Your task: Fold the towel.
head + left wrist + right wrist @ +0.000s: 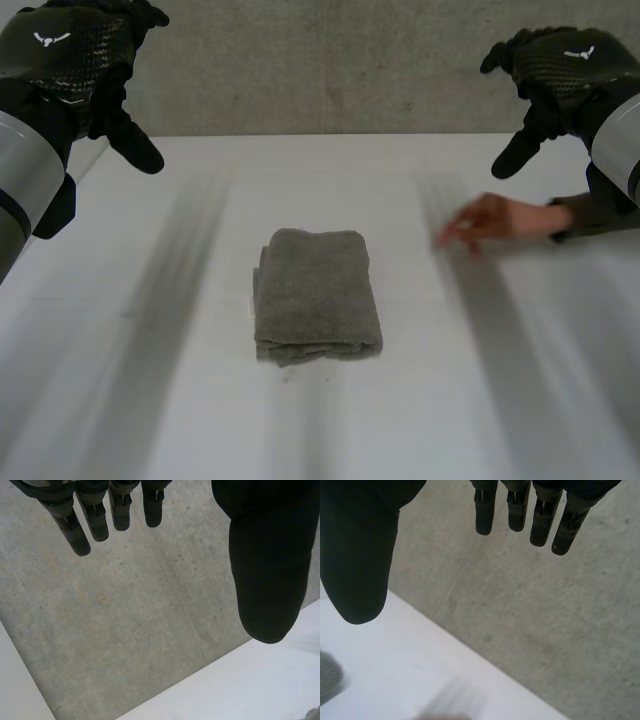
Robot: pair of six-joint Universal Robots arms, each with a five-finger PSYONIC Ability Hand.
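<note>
A grey towel point(317, 295) lies folded into a small thick rectangle in the middle of the white table point(150, 400). My left hand point(75, 55) hangs high above the table's far left corner, fingers point(82, 527) straight and thumb point(267, 575) apart, holding nothing. My right hand point(560, 70) hangs high above the far right, fingers point(540, 520) straight, thumb point(357, 565) spread, empty too. Both hands are well away from the towel. A corner of the towel point(327, 677) shows below my right thumb.
A person's hand point(480, 222) and forearm reach over the table from the right, between my right hand and the towel. A concrete floor shows beyond the table's far edge.
</note>
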